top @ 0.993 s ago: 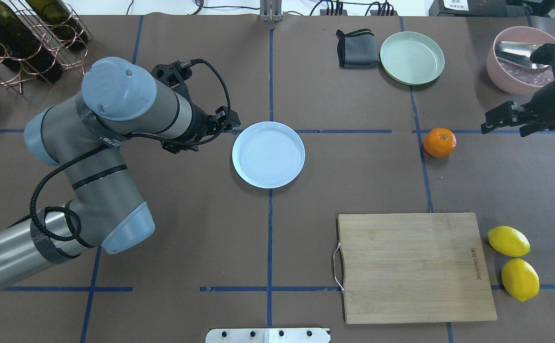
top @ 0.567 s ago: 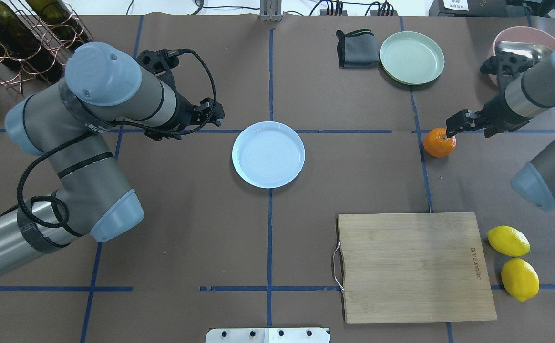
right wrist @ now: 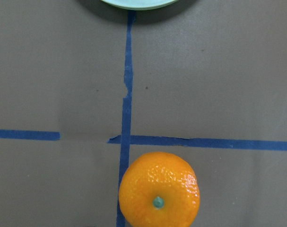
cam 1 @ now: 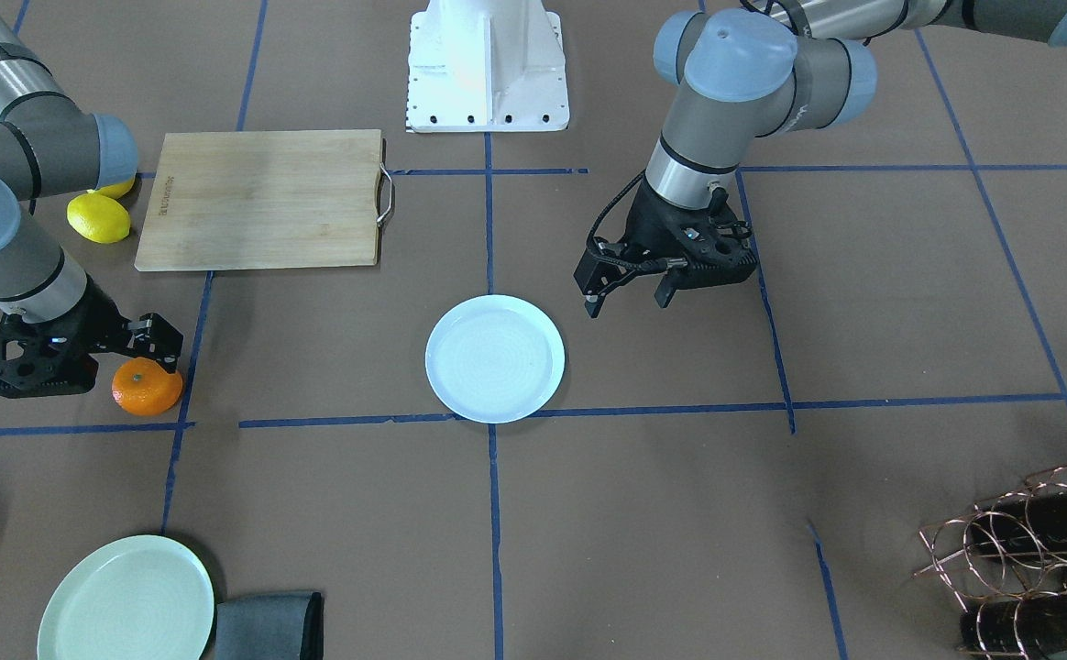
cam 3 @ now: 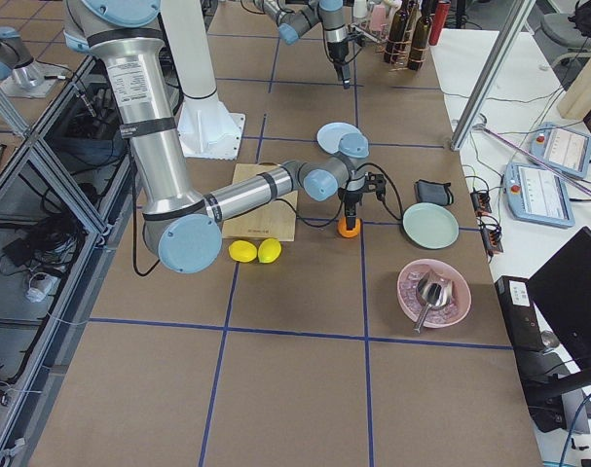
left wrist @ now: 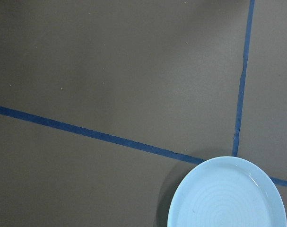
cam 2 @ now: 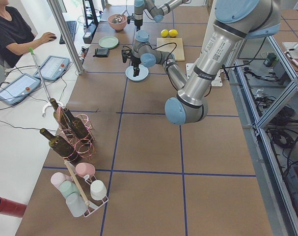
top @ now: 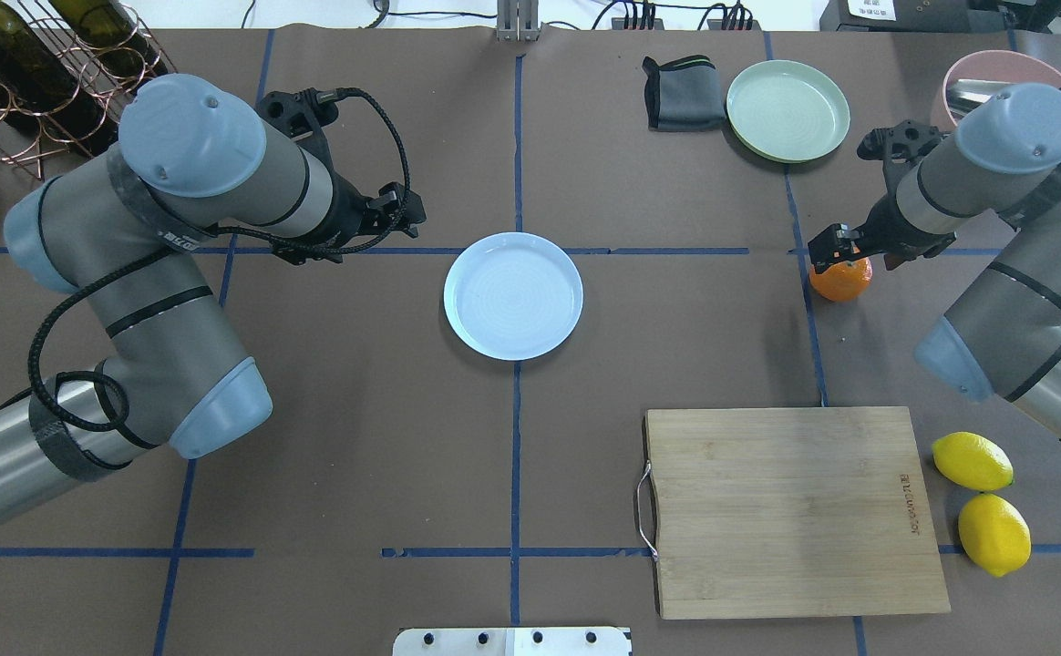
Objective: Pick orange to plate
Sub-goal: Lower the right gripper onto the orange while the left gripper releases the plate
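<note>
Brown paper gridded with blue tape (cam 1: 489,229) covers the tabletop (cam 1: 891,312).

Front-facing view: the orange (cam 1: 147,387) rests on the tabletop at the left edge. The right gripper (cam 1: 126,359) is low over it with jaws spread, one finger at the fruit's upper right, and nothing is clamped. The plate (cam 1: 495,358) lies bare at centre, well apart from the fruit. The left gripper (cam 1: 627,289) hangs wide open near its upper right.

Overhead view: a second ago the right gripper was out at the right edge, clear of the fruit. Now it overlaps the orange's upper edge, right of centre. The left gripper has drawn back leftward from the plate.

Right wrist view: the orange fills the lower centre, stem dot up, with no fingers showing.

The approach looks done. Lowering and closing seems next, and the carry to the plate has not begun.
</note>
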`<state>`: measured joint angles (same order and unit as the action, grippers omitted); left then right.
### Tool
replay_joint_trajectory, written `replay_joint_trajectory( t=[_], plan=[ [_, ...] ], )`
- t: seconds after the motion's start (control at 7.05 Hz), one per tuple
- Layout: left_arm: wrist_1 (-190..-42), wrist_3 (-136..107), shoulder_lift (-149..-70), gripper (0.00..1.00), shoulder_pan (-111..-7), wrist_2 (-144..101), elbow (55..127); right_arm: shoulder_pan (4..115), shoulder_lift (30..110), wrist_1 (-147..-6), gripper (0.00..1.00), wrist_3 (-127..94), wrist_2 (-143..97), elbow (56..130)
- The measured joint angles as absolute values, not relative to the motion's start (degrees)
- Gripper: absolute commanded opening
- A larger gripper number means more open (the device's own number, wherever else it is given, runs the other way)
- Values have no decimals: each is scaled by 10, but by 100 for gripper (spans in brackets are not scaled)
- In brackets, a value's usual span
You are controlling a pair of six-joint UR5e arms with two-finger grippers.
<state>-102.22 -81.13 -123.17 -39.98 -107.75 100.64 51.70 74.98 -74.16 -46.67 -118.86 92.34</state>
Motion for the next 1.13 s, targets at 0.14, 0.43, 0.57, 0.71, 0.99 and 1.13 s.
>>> replay_joint_trajectory(
  t=[0.14,0.43,0.57,0.71,0.99,1.13],
  plan=[
    [-1022,-811,-1231,100,-400,-1078,1006,511,746,-741,100,-466,-1187,914],
    [-1022,-811,-1231,100,-400,-1078,1006,504,736,-742,100,-464,-1186,896],
    [-1022,-811,-1231,100,-400,-1078,1006,502,729,-742,100,-462,-1186,887],
    [-1022,-811,-1230,100,-400,-1078,1006,502,727,-742,100,-460,-1186,883],
    [-1022,-811,-1229,100,-400,-1078,1006,502,727,-742,68,-459,-1185,879],
    [-1023,-811,-1228,100,-400,-1078,1006,503,727,-742,22,-459,-1185,878]
  ],
)
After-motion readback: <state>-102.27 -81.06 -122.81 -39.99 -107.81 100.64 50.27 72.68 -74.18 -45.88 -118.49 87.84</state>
